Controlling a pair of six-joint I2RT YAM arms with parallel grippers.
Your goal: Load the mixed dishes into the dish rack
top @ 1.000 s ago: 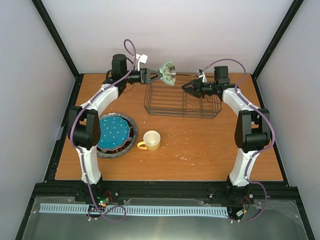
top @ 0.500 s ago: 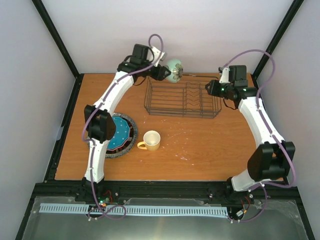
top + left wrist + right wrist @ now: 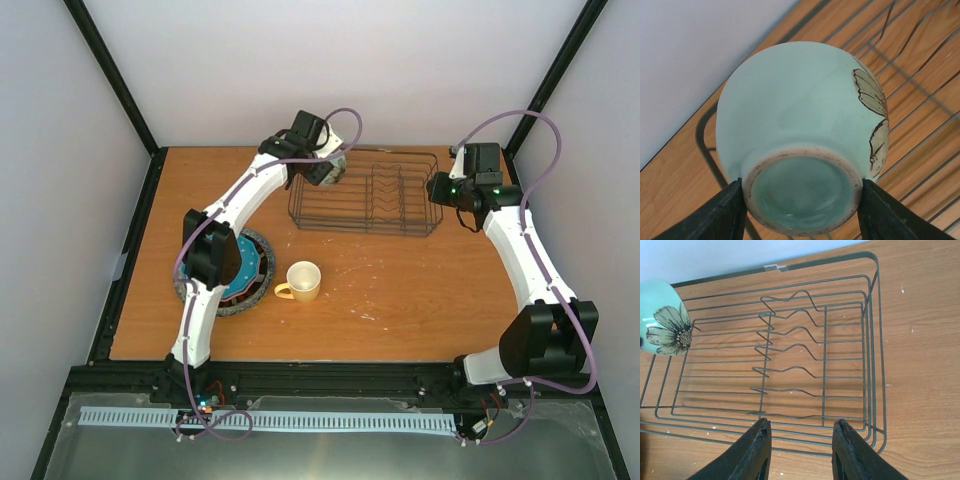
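The left gripper's (image 3: 802,192) two black wedge-shaped fingers (image 3: 730,212) are clamped on either side of the foot of the pale green glazed ceramic bowl (image 3: 790,100). The foot ring is bare, rough and brown-speckled, and the smooth rounded wall above it carries a painted cream flower with dark outlines. The bowl is tipped, its base turned toward the wrist camera. It hangs at the far left corner of the rectangular black wire dish rack (image 3: 365,200). Whether it touches the wires cannot be told.

The right gripper (image 3: 800,440) has its matte black fingers (image 3: 747,452) spread apart with nothing between them. They sit high above the rack's right end rim.

The rack is made of thin dark rods. Its left part has plain straight bars, and rows of zigzag upright dividers stand toward the right end. It stands on a scuffed orange-brown wooden table (image 3: 420,300) close to the pale back wall.

Well apart from the rack, nearer the arm bases, a glossy yellow mug (image 3: 302,281) stands upright with its handle to the left. Just beside it lies the round teal white-dotted plate (image 3: 243,272), on top of a stack whose dark rim and grey outer edge show around it. The left arm's black elbow hides much of that stack in the top view.
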